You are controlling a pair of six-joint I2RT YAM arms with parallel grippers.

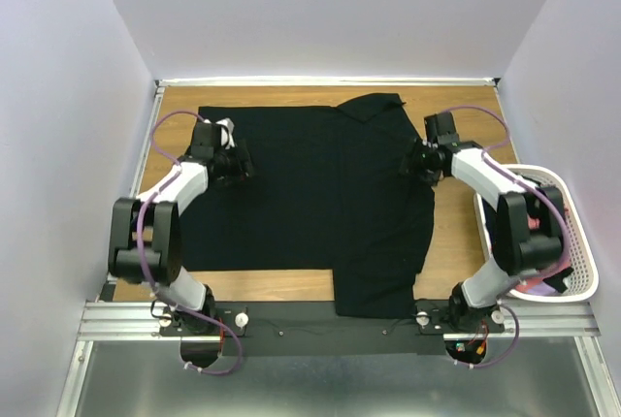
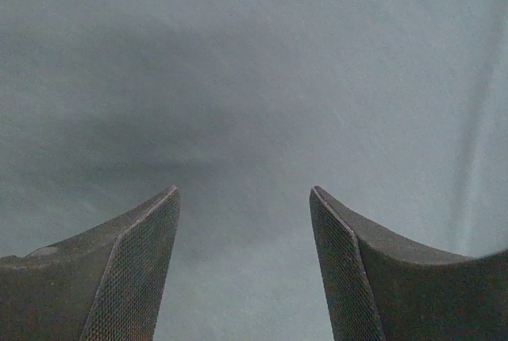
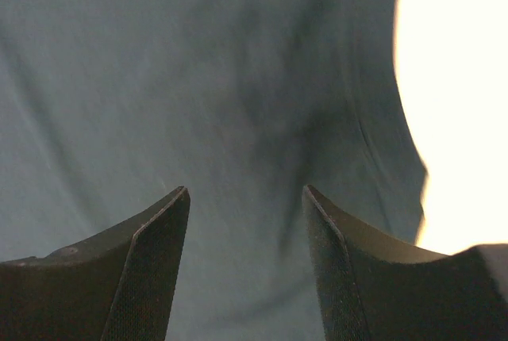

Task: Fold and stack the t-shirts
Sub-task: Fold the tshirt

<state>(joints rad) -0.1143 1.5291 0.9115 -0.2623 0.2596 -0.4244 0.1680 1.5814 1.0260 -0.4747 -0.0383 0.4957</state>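
Note:
A large black t-shirt [image 1: 310, 194] lies spread over the wooden table, its collar [image 1: 374, 107] at the right side and one sleeve reaching past the near edge. My left gripper [image 1: 243, 161] hovers over the shirt's left part, open, with only flat dark cloth [image 2: 246, 103] between its fingers. Over the shirt's right edge my right gripper [image 1: 411, 163] is open too, above wrinkled cloth [image 3: 238, 95] with the bright table beside it. Neither gripper holds anything.
A white mesh basket [image 1: 572, 242] stands at the right edge of the table [image 1: 456, 242], with dark and reddish cloth inside, partly hidden by the right arm. Bare wood shows along the left and right sides. A metal rail [image 1: 330, 318] runs along the near edge.

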